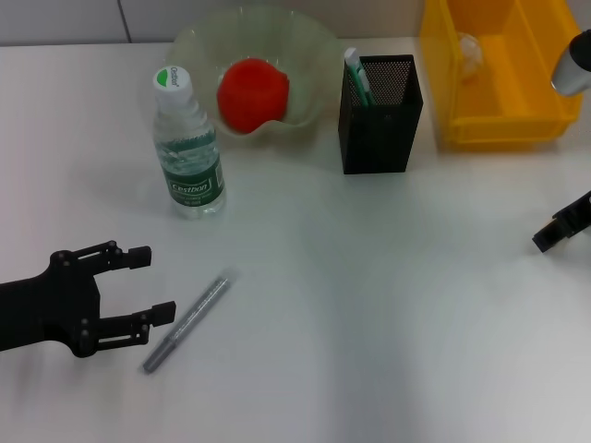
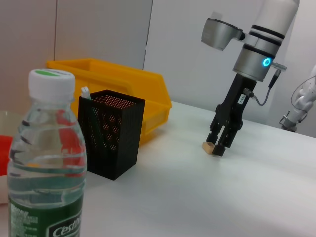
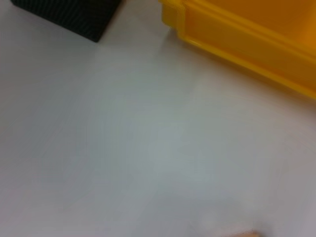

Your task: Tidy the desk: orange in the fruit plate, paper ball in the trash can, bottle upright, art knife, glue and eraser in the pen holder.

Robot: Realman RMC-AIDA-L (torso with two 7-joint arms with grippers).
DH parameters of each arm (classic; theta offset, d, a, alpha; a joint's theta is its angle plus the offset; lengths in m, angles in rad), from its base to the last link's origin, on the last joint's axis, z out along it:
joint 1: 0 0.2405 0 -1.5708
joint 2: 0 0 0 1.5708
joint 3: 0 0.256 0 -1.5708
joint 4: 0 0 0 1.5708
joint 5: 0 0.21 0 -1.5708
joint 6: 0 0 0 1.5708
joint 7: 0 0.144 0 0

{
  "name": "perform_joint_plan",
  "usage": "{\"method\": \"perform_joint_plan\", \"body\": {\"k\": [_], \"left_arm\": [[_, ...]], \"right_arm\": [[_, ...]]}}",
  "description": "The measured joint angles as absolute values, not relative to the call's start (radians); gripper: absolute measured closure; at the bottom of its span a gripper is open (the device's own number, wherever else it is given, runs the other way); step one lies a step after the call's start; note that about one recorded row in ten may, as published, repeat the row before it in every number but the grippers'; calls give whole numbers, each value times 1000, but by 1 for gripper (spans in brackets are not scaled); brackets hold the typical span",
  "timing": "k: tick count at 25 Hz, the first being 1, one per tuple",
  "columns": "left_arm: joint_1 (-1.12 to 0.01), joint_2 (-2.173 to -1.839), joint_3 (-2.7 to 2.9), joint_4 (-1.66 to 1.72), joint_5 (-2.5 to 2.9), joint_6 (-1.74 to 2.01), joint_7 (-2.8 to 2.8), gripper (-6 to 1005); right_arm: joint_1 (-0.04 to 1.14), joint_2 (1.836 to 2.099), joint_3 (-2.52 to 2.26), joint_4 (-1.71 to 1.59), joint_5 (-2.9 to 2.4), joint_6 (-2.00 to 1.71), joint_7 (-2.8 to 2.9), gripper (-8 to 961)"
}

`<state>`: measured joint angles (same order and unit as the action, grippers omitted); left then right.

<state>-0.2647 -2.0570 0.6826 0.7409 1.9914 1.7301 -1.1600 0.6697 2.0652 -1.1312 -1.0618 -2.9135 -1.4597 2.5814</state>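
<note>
"Cestbon" on the bottle (image 1: pixel 188 148) label

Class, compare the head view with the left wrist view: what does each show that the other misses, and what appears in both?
Only the head view shows the left tool, open beside the grey art knife on the desk, the paper ball in the trash can, and the whole fruit plate. Only the left wrist view shows the eraser at the right tool, which reaches down to the desk. Both show the upright bottle, the pen holder, the trash can and the orange.
</note>
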Motion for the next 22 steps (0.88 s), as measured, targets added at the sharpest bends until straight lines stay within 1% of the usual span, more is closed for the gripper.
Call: {"method": "perform_joint_plan", "body": {"k": [4, 9, 14, 20, 22], "left_arm": [[-269, -2057, 683, 741, 1992, 1730, -1162, 201], [-277, -2059, 683, 741, 1998, 1730, -1166, 201], [-278, -2060, 683, 741, 2001, 1730, -1167, 201], [-278, -2060, 683, 741, 2002, 1730, -1167, 201], [-278, -2060, 683, 741, 2002, 1730, -1167, 201]], "right_arm": [[669, 2065, -1117, -1050, -2912, -1443, 2571, 230], [672, 2067, -1115, -1025, -2909, -1424, 2568, 410], [673, 2068, -1115, -1020, -2907, -1420, 2566, 407], [673, 2067, -1115, -1014, -2906, -1422, 2566, 490], [670, 2067, -1115, -1024, -2906, -1425, 2566, 501]]}}
